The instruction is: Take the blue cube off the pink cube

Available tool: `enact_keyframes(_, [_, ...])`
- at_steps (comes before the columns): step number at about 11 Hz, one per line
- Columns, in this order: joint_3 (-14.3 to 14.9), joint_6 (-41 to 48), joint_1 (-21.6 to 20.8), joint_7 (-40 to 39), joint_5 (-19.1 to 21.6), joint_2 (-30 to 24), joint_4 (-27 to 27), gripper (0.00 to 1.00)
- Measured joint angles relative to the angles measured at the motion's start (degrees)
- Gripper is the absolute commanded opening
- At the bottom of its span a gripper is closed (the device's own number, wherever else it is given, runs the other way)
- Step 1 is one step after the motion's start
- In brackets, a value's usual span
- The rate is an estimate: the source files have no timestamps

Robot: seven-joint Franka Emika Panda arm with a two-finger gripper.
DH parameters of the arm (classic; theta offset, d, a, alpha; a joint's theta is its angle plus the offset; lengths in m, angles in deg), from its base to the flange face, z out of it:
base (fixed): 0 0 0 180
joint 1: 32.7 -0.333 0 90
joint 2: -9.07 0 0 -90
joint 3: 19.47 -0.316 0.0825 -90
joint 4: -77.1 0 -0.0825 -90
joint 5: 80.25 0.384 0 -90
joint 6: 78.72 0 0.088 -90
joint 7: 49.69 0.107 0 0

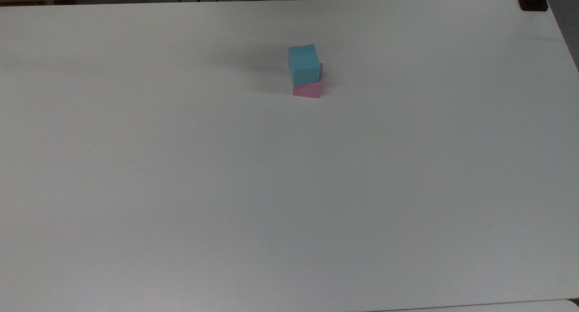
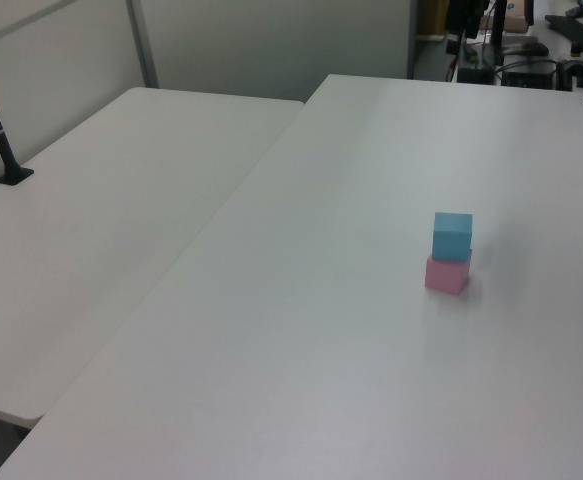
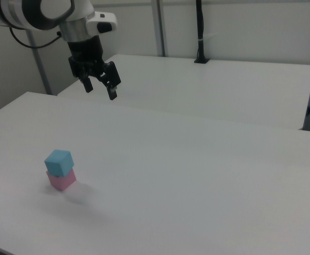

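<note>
I see the small light blue matte cube (image 1: 303, 63) resting on the small pale pink matte cube (image 1: 307, 90), slightly offset and rotated against it, on the white table (image 1: 289, 190), nearer the top view's far edge. In the right view, the black two-finger gripper (image 3: 100, 88) hangs well above and apart from the stack, fingers spread and holding nothing. I judge the blue cube light and rigid, possibly foam, with plain faces that offer fair friction. I plan to pinch two opposite vertical faces at mid-height, clear of the pink cube, and lift straight up.
</note>
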Motion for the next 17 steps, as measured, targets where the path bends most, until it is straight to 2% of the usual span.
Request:
enact_keyframes(11, [0.0,0.0,-0.1,0.0,0.0,0.1,0.0,1.00])
enact_keyframes(13, [-0.1,2.2,-0.2,0.0,0.0,0.1,0.0,1.00])
enact_keyframes(17, [-2.1,6.4,-2.0,-0.3,0.0,0.5,-0.1,1.00])
